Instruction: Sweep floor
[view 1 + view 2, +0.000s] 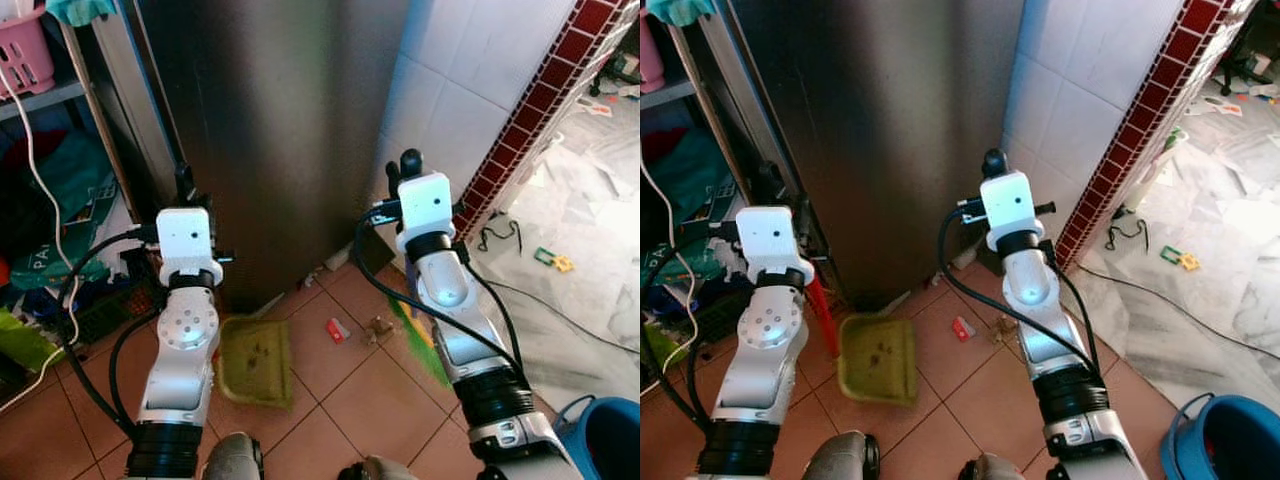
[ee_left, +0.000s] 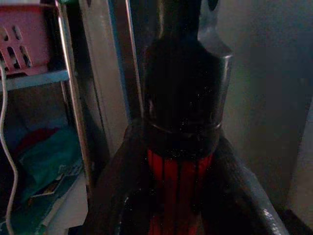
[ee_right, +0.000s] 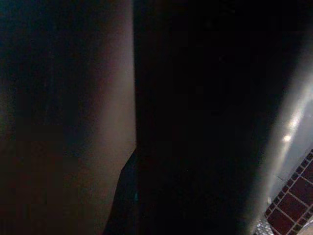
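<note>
Dustpan (image 1: 878,360), green, flat on terracotta floor tiles (image 1: 970,385) before steel fridge (image 1: 890,130), red handle (image 2: 178,191) clenched in left gripper (image 2: 181,147). Right gripper (image 1: 410,165) raised near fridge; jaw state impossible to tell. Red scrap (image 1: 337,330) beside dustpan.

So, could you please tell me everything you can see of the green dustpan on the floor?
The dustpan is a squarish, olive-green tray, plastic by the look of it, lying flat on the terracotta floor tiles just before the steel cabinet. Dark specks dirty its inside. A red handle rises from its left side to the left hand, which grips it. Red litter lies apart, to its right.
</note>
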You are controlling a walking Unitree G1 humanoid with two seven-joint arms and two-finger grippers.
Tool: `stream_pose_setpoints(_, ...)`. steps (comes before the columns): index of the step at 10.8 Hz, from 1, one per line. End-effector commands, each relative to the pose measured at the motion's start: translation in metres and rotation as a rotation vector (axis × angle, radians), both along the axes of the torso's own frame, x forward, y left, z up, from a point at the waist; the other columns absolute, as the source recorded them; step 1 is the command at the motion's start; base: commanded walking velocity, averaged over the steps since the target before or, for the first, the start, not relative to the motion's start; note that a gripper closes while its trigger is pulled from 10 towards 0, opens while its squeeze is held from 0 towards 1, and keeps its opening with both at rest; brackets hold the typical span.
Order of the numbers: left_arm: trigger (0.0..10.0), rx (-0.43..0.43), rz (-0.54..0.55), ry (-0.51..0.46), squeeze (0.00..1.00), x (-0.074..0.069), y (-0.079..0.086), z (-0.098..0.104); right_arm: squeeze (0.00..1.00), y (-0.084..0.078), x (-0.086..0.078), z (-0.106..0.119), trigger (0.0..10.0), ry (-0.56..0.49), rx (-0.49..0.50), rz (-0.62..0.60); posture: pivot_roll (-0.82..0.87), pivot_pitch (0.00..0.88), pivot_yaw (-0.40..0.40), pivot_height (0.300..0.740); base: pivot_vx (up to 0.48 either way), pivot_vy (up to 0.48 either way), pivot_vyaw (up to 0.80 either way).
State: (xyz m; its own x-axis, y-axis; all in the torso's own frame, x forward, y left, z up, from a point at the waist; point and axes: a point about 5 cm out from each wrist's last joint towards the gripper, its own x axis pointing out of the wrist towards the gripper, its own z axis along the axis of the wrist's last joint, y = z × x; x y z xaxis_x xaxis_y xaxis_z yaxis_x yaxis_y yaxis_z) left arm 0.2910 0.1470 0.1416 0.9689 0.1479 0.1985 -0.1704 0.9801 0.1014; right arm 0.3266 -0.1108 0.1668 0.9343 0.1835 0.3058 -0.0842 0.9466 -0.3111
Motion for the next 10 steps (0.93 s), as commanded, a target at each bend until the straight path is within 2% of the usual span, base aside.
stream_pose_setpoints(1, 10.0, -0.007, -0.029, -0.051, 0.00, -0.0008, -0.0074, 0.0070, 0.00, 0.0014, -0.0020, 0.0104, 10.0, -0.058, -0.031, 0.010, 0.01, 0.051, -0.077, 0.740, 0.277, -0.311, 0.00)
stream_pose_setpoints(2, 10.0, -0.008, -0.030, -0.051, 0.00, -0.0011, -0.0081, 0.0068, 0.00, 0.0025, -0.0022, 0.0107, 10.0, -0.058, -0.030, 0.016, 0.01, 0.051, -0.077, 0.740, 0.277, -0.311, 0.00)
stream_pose_setpoints(4, 10.0, -0.020, -0.043, -0.049, 0.00, -0.0015, -0.0116, 0.0069, 0.00, 0.0085, -0.0023, 0.0128, 10.0, -0.068, -0.022, 0.041, 0.01, 0.050, -0.075, 0.740, 0.000, -0.446, 0.00)
stream_pose_setpoints(8, 10.0, -0.019, -0.049, -0.050, 0.00, -0.0015, -0.0119, 0.0072, 0.00, 0.0100, -0.0021, 0.0139, 10.0, -0.073, 0.001, 0.051, 0.02, 0.046, -0.067, 0.740, 0.000, -0.450, 0.00)
stream_pose_setpoints(10, 10.0, -0.012, -0.011, -0.062, 0.00, -0.0033, -0.0119, 0.0091, 0.00, 0.0107, -0.0029, 0.0128, 10.0, -0.071, 0.004, 0.060, 0.02, 0.046, -0.066, 0.740, 0.000, 0.000, 0.00)
